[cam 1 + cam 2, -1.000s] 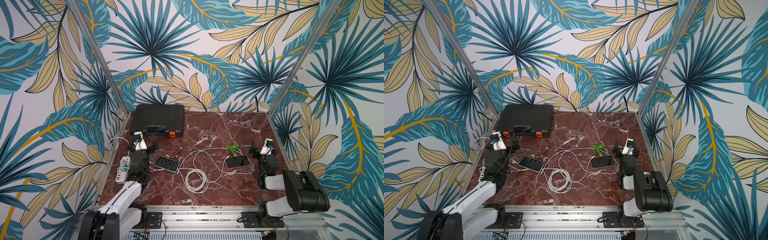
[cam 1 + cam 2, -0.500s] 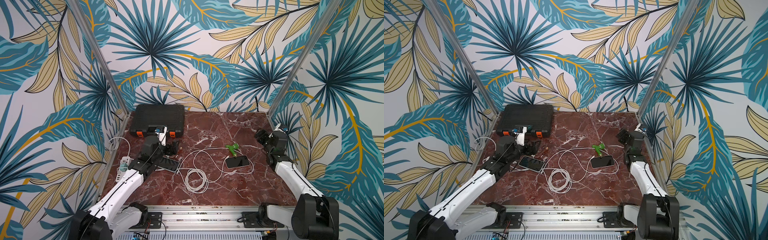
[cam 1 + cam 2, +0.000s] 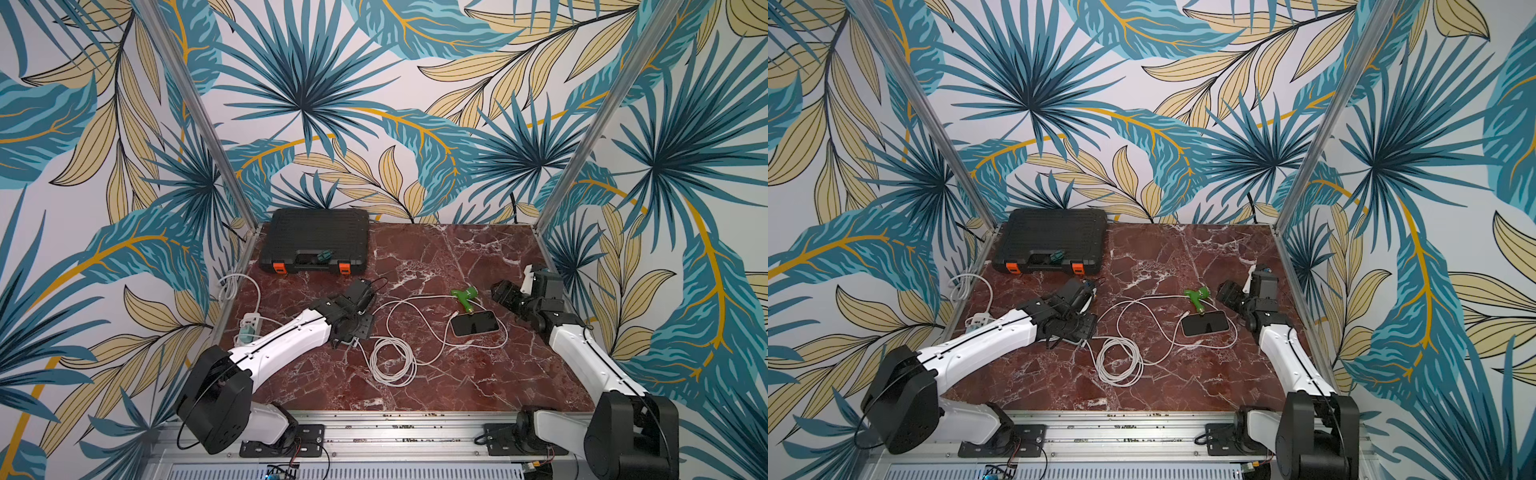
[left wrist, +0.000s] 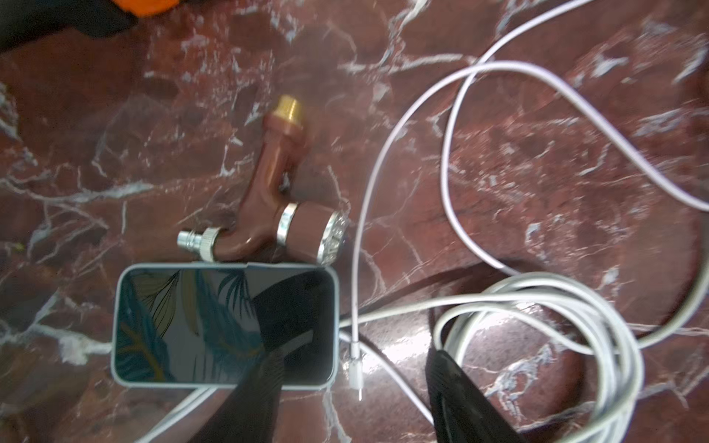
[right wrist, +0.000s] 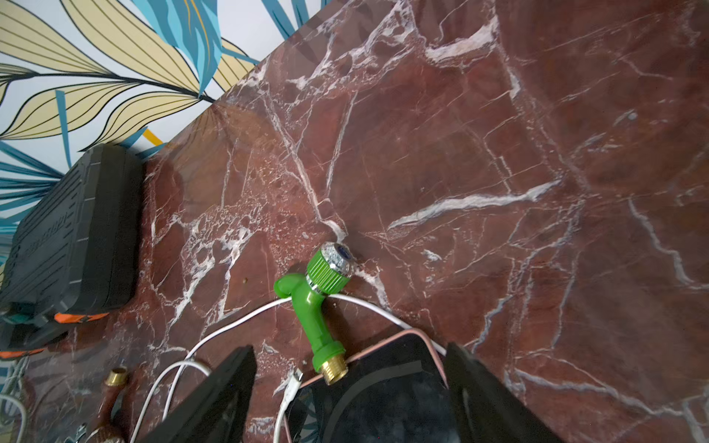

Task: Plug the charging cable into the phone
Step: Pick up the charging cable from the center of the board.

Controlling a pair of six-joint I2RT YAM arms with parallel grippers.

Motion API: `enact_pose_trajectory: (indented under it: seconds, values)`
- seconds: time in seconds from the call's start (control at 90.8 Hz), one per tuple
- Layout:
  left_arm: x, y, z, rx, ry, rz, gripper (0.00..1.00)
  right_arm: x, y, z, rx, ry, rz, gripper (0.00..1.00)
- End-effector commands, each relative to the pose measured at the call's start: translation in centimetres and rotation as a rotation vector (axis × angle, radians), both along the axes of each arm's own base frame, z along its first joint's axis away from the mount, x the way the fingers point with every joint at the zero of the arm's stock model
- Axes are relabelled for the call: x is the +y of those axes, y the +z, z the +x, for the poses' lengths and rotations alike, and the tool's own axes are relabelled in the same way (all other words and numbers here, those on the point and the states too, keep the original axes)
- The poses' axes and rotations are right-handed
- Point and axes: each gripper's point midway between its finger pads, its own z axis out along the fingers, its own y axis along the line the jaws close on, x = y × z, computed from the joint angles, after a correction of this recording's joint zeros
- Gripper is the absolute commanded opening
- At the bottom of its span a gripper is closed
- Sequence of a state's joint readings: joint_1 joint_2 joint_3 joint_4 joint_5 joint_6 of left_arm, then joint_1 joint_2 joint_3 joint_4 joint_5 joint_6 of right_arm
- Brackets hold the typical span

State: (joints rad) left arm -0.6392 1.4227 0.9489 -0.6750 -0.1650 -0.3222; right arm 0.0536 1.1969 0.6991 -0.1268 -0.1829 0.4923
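White charging cable point(image 3: 392, 362) coiled mid-frame on tabletop point(image 3: 457, 257), not plugged in. I see plug point(image 4: 356, 370) loose, just beside short edge of grey-cased phone point(image 4: 224, 326). That phone sits left of centre, hidden under left arm point(image 3: 286, 338) in top views. Left jaws apart, straddling plug, holding nothing. Second phone point(image 3: 475, 323) right of centre, another connector point(image 5: 292, 379) loose at its corner. Right jaws wide above it, empty. My judgement: nothing done yet. Remaining: grasp, align, insert.

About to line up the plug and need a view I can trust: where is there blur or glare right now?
Left wrist view: motion-blurred throughout, the white plug smeared, glare on the marble beside it, wallpaper mirrored in the phone screen. Right wrist view: crisp on the green tap. Both top views: sharp and evenly lit, though the plug is too small to judge.
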Motion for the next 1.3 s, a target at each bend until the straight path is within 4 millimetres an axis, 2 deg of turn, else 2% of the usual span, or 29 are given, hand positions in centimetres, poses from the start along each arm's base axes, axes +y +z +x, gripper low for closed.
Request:
enact_pose_trajectory:
  seconds: [0.0, 0.11, 0.242, 0.363, 0.617, 1.079, 1.289]
  values:
    - [1.6, -0.1, -0.8, 0.03, 0.062, 0.069, 0.59, 1.4, -1.2, -1.3, 0.037, 0.068, 0.019, 0.83]
    - [1.3, -0.6, -1.4, 0.058, 0.074, 0.066, 0.54, 2.0, -1.5, -1.5, 0.044, 0.086, 0.021, 0.83]
    - [-0.4, -1.3, -2.6, 0.085, 0.024, 0.065, 0.52, 2.3, -1.8, -1.7, 0.05, 0.097, 0.019, 0.83]
    - [-1.4, -2.8, -3.3, 0.125, 0.01, 0.045, 0.49, 2.6, -1.9, -1.8, 0.052, 0.107, 0.018, 0.82]
    - [-0.8, -4.4, -3.7, 0.156, 0.037, 0.084, 0.46, 2.7, -0.7, -1.7, 0.011, 0.117, 0.011, 0.8]
    - [-0.4, -6.0, -4.3, 0.19, 0.049, 0.106, 0.36, 2.8, -1.1, -1.8, 0.014, 0.118, 0.015, 0.79]
    - [-0.4, -6.7, -4.3, 0.201, 0.052, 0.114, 0.35, 2.9, -1.4, -1.9, 0.019, 0.124, 0.017, 0.78]
